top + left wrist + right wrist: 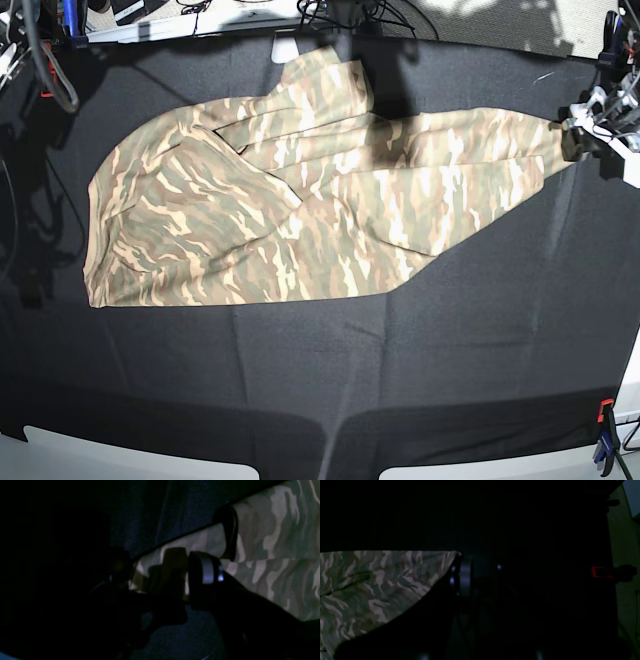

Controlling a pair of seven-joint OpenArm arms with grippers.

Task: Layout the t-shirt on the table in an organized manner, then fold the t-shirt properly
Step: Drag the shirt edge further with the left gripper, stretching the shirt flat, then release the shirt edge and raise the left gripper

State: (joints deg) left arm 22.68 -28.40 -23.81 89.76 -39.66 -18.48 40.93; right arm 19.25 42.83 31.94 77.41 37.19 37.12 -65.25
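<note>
One corner to grip | we see the t-shirt (300, 220) lying rumpled across the table (300, 380) | left gripper (578, 132) half open at its corner | right gripper's jaws: cannot tell | once it grips, we pull outward slowly, keeping fabric low and taut.

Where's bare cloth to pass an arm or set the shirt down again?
Free: the wide black strip of the table between the t-shirt hem and the near edge, and the patch below the right-hand corner. Crowded: the far edge, with cables and arm shadows, and the corner at the gripper.
</note>
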